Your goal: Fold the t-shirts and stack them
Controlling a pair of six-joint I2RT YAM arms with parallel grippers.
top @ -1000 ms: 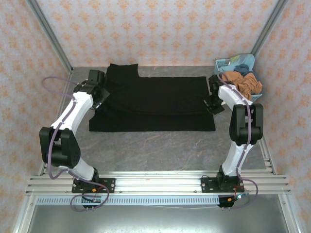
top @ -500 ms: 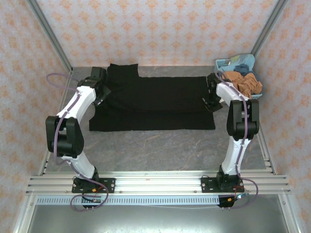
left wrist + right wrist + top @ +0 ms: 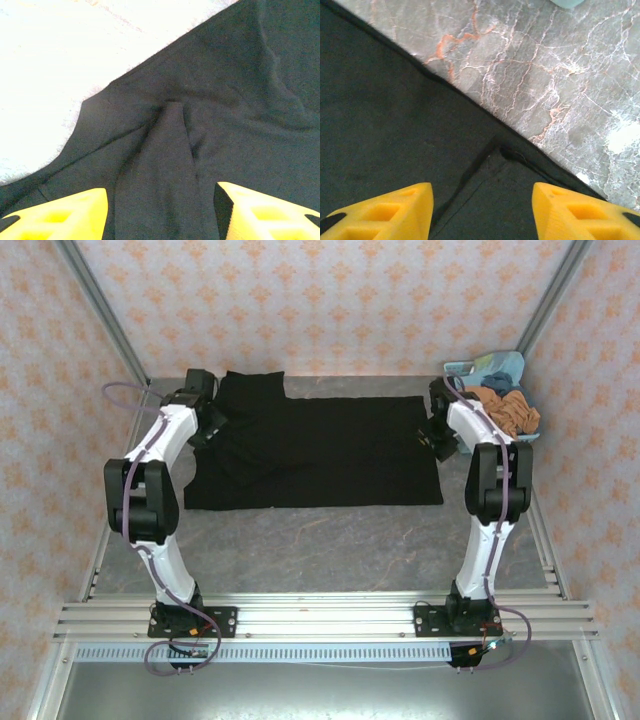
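Black t-shirt (image 3: 320, 455) spread flat on the table (image 3: 330, 540), left gripper (image 3: 208, 423) and right gripper (image 3: 440, 438) at its far edges, both jaws released
We judge it light, limp, not fragile: it'll sag and crease, so we'd pinch hem or fold edges at 2 points, not mid-panel. The left gripper straddles a raised cloth ridge (image 3: 170, 145), nothing clamped. The right gripper straddles a layered corner (image 3: 497, 150) beside bare table. Other t-shirts (image 3: 505, 410) sit heaped far right

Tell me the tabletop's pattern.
Grey marble tabletop, white and rust veins; right wrist view shows it best.
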